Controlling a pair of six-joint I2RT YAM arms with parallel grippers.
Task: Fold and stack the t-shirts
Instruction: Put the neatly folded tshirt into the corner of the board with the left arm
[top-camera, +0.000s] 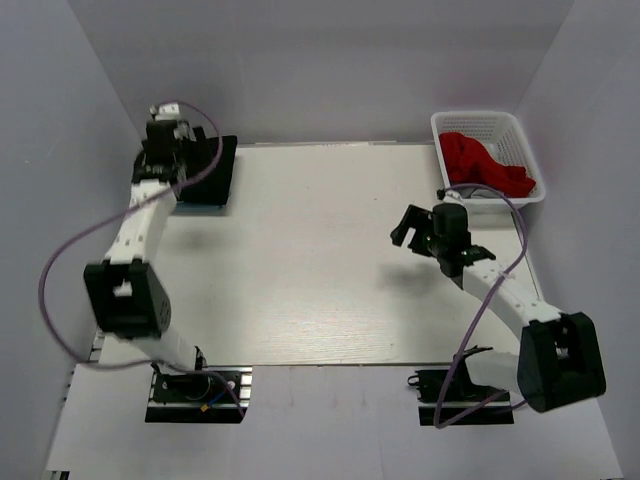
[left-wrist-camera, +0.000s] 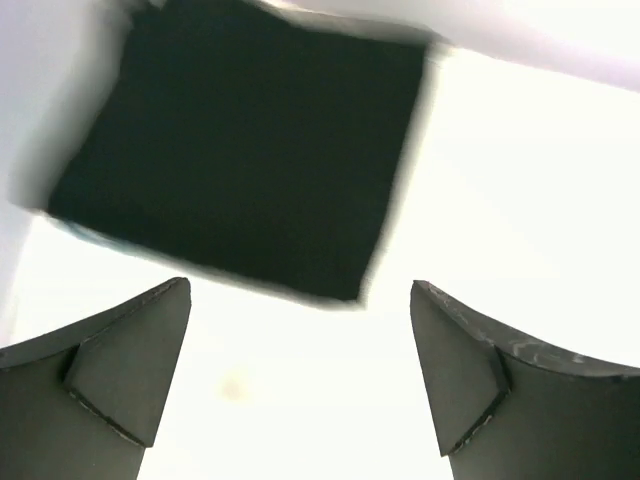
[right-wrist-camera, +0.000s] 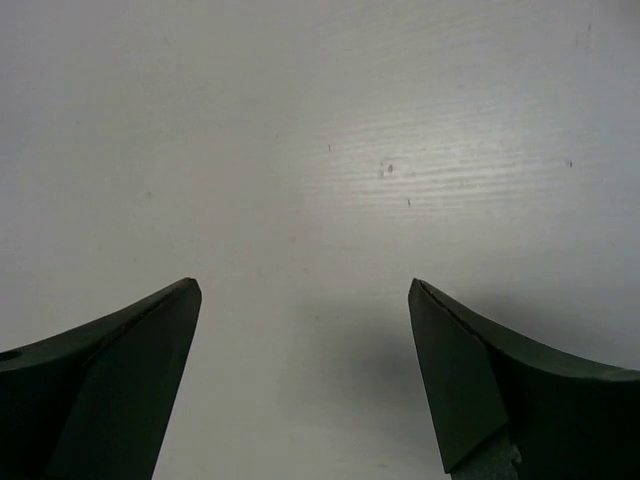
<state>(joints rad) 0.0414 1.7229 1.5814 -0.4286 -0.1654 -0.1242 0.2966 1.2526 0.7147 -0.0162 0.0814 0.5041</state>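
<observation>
Hovering above a folded black t-shirt (left-wrist-camera: 240, 150), the left gripper (left-wrist-camera: 300, 284) gapes empty; the right gripper (right-wrist-camera: 305, 285), equally spread, holds nothing over the table (right-wrist-camera: 320, 120).

Two arms, each fitted with one gripper: left gripper (left-wrist-camera: 300, 295), right gripper (right-wrist-camera: 305, 290). One table (top-camera: 320, 260). One folded black t-shirt (top-camera: 218, 175) at 10 o'clock. One basket (top-camera: 480, 118) at 2 o'clock, containing one red cloth (top-camera: 485, 168).
</observation>
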